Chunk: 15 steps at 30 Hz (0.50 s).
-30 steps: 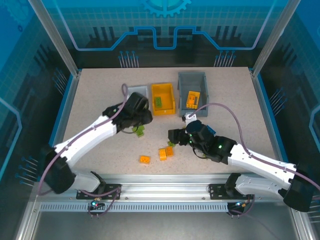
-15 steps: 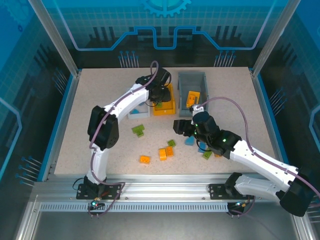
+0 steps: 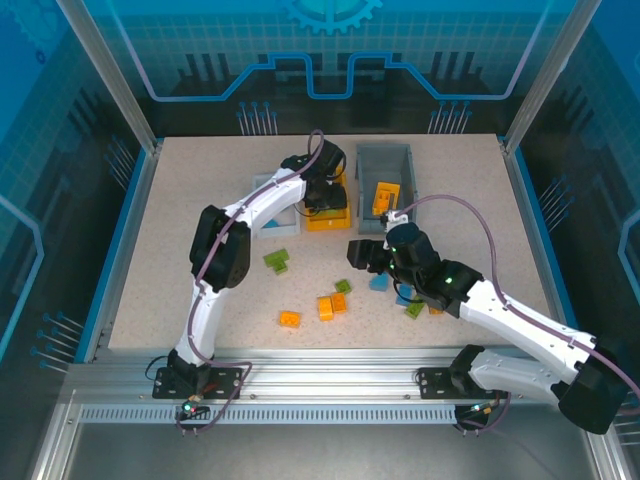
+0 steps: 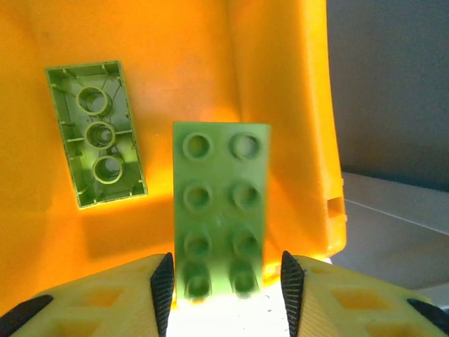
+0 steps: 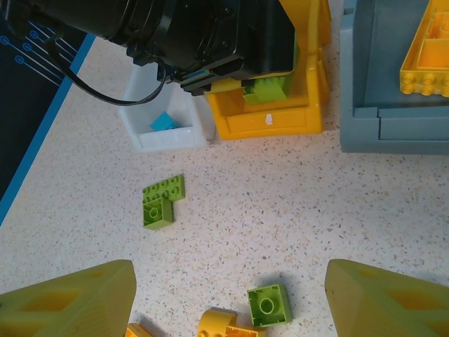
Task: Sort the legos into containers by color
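Note:
My left gripper (image 4: 224,288) hangs over the orange-yellow bin (image 3: 327,222), jaws slightly apart. A green lego (image 4: 221,203) sits between the pads, with a gap on its right side and its lower end blurred. Another green lego (image 4: 96,133) lies upside down on the bin floor (image 4: 182,63). My right gripper (image 5: 228,309) stands wide open above the table, holding nothing. Below it lie a green square lego (image 5: 269,305) and orange legos (image 5: 217,323). The white bin (image 5: 168,137) holds a blue lego (image 5: 165,121). The grey bin (image 3: 385,160) holds an orange frame (image 3: 384,197).
On the table lie a green L-shaped pair (image 3: 277,261), orange bricks (image 3: 289,319) (image 3: 325,307), blue bricks (image 3: 378,282) and a green one (image 3: 415,309) by the right arm. The left arm stretches over the white bin (image 3: 280,222). Metal posts frame the table.
The left arm swung from the table's middle up to the orange-yellow bin and now holds there. The right gripper drew back and up a little, then stayed.

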### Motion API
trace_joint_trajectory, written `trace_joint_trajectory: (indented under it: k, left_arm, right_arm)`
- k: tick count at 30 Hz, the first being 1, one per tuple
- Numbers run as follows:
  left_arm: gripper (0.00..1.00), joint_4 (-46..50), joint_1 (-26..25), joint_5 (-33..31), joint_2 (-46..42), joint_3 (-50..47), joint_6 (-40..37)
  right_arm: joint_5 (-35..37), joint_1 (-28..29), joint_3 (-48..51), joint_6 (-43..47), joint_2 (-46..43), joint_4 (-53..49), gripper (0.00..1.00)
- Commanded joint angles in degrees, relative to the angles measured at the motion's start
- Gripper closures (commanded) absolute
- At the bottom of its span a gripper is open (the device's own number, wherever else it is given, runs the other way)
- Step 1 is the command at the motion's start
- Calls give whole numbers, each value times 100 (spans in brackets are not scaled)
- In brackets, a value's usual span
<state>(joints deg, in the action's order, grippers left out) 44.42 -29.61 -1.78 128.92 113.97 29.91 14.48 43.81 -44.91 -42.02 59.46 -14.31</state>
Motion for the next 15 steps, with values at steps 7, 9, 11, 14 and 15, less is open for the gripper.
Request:
trace_joint_trajectory:
  k: [7,9,11,14,15]
  left_arm:
    - [47,-147,25,216,-568,-319,98]
    - [47,-267,-34,177,-926,-522,152]
    - [46,-419,-119,136,-1348,-775,227]
    - [45,-782,-346,110,-2003,-1284,249]
    - [44,-940,-459,114,-2256,-1519,222]
  right_arm:
    - [269,-107,162,-156,-266,-509,26]
    - [480,-115,140,-168,-385,-777,26]
    - [674,-138,90,-197,-485,-1068,27]
    - [898,-188,-26,-275,-573,-1549,27]
    - [975,-213,-65,-316,-605,-1716,28]
